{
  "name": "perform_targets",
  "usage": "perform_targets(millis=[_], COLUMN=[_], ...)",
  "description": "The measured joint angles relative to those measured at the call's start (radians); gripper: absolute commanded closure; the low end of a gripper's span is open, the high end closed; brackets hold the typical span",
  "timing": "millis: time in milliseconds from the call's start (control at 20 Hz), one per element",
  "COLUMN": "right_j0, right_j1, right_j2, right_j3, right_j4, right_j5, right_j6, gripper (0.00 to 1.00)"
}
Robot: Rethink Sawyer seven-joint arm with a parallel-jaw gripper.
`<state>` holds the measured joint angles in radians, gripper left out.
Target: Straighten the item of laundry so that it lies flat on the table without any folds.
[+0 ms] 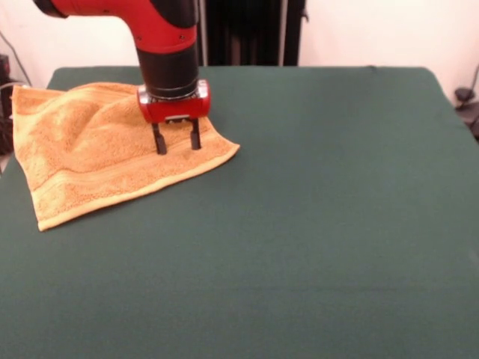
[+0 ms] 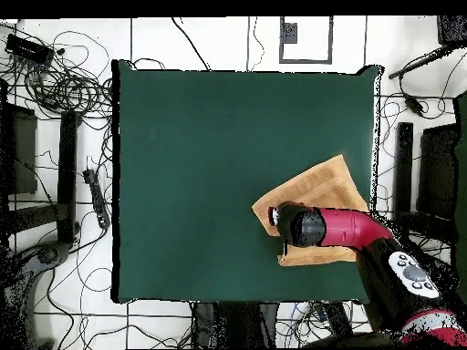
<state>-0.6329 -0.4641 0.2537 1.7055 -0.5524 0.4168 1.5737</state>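
Nearest you in the front view, the green worktop is bare cloth. Further back on the picture's left lies the orange towel, spread mostly flat but rumpled, with soft ridges across its far half and a woven band along its near edge. Its left side reaches the worktop's edge; its right corner points toward the middle. Look at the end effector: it stands over the towel's right part, just behind that corner, two black fingers spread apart, pointing straight down, tips at or just on the terry. You can see nothing held between them. Behind it, the red and black arm rises out of frame. Overhead, the arm covers the towel's middle.
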Motion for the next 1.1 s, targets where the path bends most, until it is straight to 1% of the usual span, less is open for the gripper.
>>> perform_targets(millis=[350, 1100], right_j0=[0.037, 0.07], right_j1=[-0.004, -0.003], right_j2=[-0.039, -0.08], right_j3=[0.003, 0.006], right_j4=[0.008, 0.029], right_j5=[-0.036, -0.073], right_j6=[0.0, 0.0], gripper=[0.0, 0.0])
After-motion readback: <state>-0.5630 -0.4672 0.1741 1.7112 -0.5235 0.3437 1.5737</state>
